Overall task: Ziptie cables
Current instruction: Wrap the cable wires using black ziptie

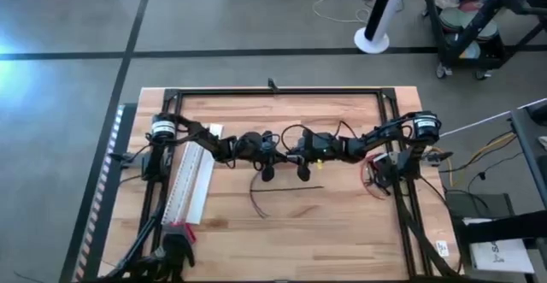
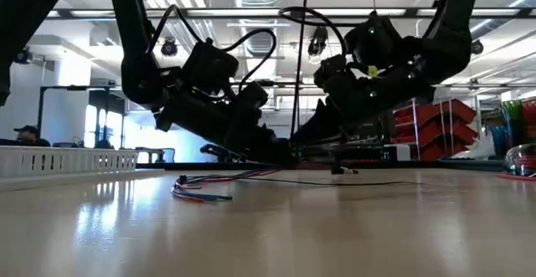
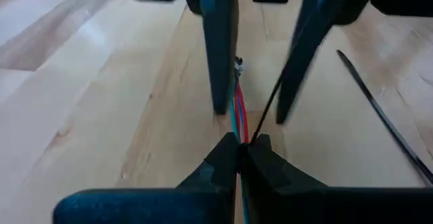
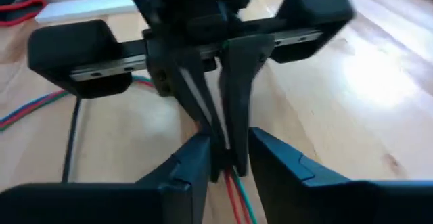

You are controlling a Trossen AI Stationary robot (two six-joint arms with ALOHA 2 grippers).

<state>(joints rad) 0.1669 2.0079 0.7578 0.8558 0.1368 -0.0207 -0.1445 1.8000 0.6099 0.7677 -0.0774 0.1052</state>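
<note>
Right now both tools meet nose to nose near the middle of the tabletop, and the cables run out from beneath them toward the near edge, bending slightly toward the left side. The left tool is pinched tight — its two tips meet on the red and teal strands, so it has the cables in its grip. The right tool faces it from the opposite side, its tips a narrow gap apart with the same strands passing between them; whether it truly clamps them I cannot tell.

A thin dark ziptie lies flat on the tabletop just toward the near edge from the tools, its long axis running left to right, roughly crosswise to the cables' free tail. It sits closer to the right tool than to the left. Judging by that, the right arm is better placed to fetch it while the left holds the bundle steady.
</note>
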